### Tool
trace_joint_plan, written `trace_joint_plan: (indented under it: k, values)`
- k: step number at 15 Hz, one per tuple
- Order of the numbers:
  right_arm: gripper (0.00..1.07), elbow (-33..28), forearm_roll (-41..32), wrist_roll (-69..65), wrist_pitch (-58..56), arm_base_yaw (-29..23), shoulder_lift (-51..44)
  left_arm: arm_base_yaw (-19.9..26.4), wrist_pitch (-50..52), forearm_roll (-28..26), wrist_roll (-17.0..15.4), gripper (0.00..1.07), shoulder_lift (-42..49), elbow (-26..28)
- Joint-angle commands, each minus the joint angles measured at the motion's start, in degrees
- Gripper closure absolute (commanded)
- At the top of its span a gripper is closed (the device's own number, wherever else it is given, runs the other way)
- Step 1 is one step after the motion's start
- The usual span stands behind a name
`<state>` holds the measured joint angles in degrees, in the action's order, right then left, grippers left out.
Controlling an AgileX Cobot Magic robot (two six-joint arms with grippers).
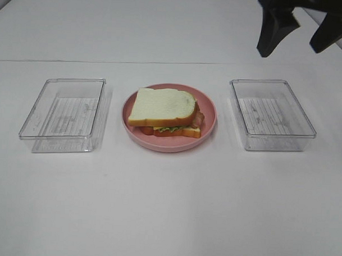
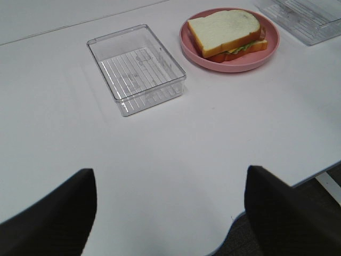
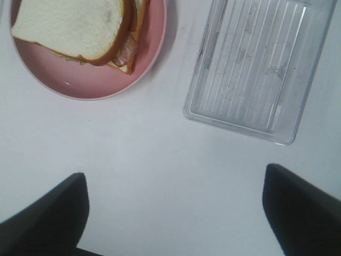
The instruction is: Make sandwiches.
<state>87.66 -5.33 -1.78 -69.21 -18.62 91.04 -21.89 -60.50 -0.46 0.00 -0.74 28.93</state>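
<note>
White-bread sandwich [image 1: 165,112] lies assembled on the pink plate [image 1: 207,129], mid-worktop between two clear trays. Right gripper [image 1: 301,28] hangs spread and empty, raised behind the right tray [image 1: 271,113], well apart from it.

Table [image 1: 168,218]: smooth, matt white surface. Left tray [image 1: 63,114] and right tray [image 1: 271,113]: clear, glossy rigid plastic with ribbed floors, the ribs faintly scuffed. Plate [image 1: 208,109]: pink plastic, smooth, with a soft sheen. Sandwich [image 1: 165,112]: top bread slice matt white and finely pitted, foam-like, with a smooth orange-brown crust. Right gripper [image 1: 301,28] fingers [image 1: 274,30]: matt black.
</note>
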Motion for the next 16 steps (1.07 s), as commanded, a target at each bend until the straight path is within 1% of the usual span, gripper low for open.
trace_joint_plan:
  k: [1,2,3,4,5,6,7,9,10,12,13,14,15,16]
  values:
    - [0.24,-0.7,0.5,-0.6,-4.8,-0.1,-6.5,0.1,0.6,-0.2,0.0,0.33,0.3,-0.2]
    - [0.24,-1.3,0.6,-0.6,-4.8,-0.1,-8.3,0.1,0.6,-0.2,0.0,0.33,0.3,-0.2]
    - [0.24,-3.5,0.6,-0.6,-4.8,-0.1,-12.1,0.1,0.6,-0.2,0.0,0.33,0.3,-0.2]
    - [0.24,-10.4,0.6,-0.6,-4.8,-0.1,-19.8,0.1,0.6,-0.2,0.0,0.33,0.3,-0.2]
    - [0.24,-10.4,0.6,-0.6,-4.8,-0.1,-19.8,0.1,0.6,-0.2,0.0,0.33,0.3,-0.2]
    - [0.24,-14.6,0.7,-0.6,-4.6,-0.1,-23.7,0.1,0.6,-0.2,0.0,0.33,0.3,-0.2]
    - [0.25,-23.3,0.7,-0.6,-4.5,-0.1,-31.4,0.1,0.6,-0.2,0.0,0.33,0.3,-0.2]
    - [0.25,-33.8,0.7,-0.6,-4.3,-0.1,-40.5,0.1,0.6,-0.2,0.0,0.33,0.3,-0.2]
    - [0.25,-36.3,0.7,-0.6,-4.3,-0.1,-42.7,0.1,0.6,-0.2,0.0,0.33,0.3,-0.2]
    - [0.25,-44.3,0.7,-0.5,-4.1,-0.1,-51.5,0.1,0.6,-0.2,0.0,0.33,0.3,-0.2]
    - [0.25,-47.3,0.8,-0.3,-3.8,-0.1,-55.7,0.1,0.6,-0.2,0.0,0.33,0.3,-0.2]
    - [0.25,-50.0,1.1,-0.3,-3.3,-0.1,-60.3,0.1,0.6,-0.2,0.0,0.33,0.3,-0.2]
    - [0.25,-53.9,1.8,-0.2,-1.8,-0.1,-66.7,0.1,0.6,-0.2,0.0,0.33,0.3,-0.2]
    - [0.25,-56.0,2.4,0.6,-0.5,-0.1,-70.9,0.1,0.6,-0.2,0.0,0.33,0.3,-0.2]
